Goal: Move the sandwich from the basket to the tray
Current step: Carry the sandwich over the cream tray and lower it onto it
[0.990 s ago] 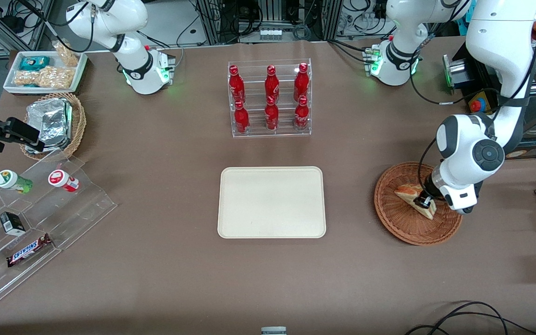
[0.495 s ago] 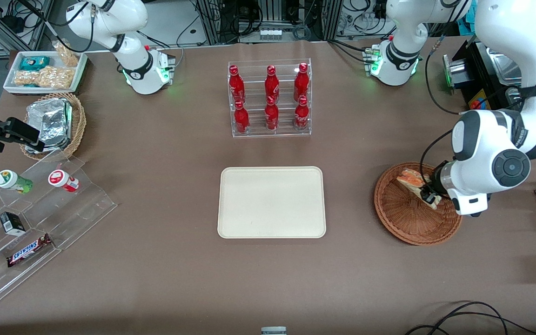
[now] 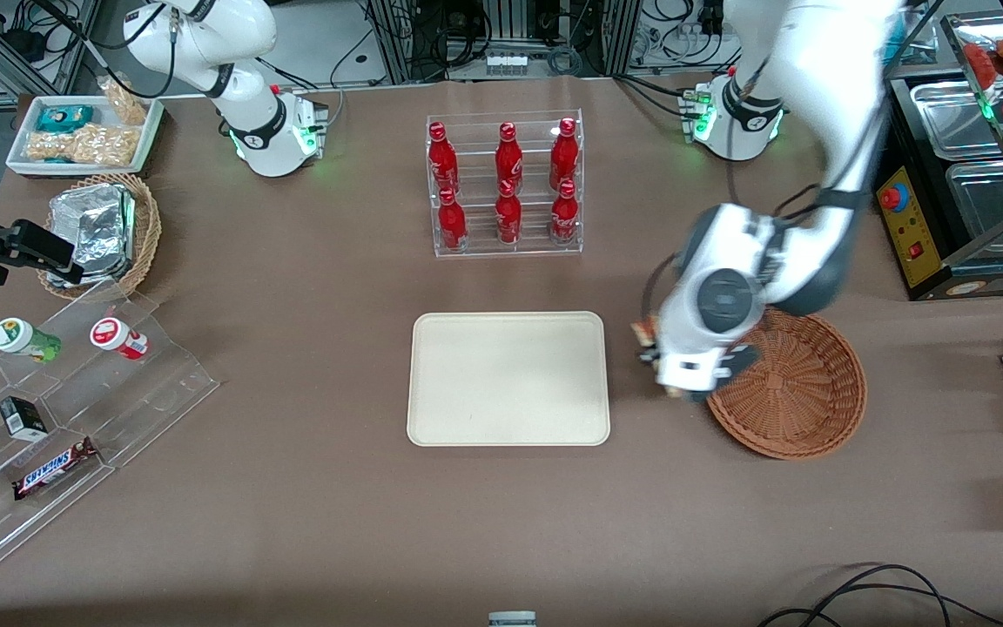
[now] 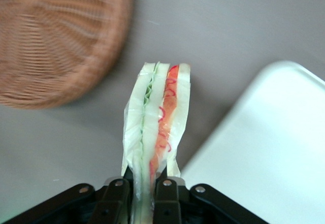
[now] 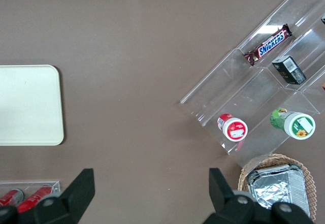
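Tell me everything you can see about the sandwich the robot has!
The sandwich is a thin wedge of white bread with an orange-red layer and a pale green layer inside, in what looks like clear wrap. The gripper is shut on one end, holding it on edge in the air so the layers show. Nothing else touches it. It hangs above bare table, between the reddish-brown wicker basket and the cream tray, not yet over the tray.
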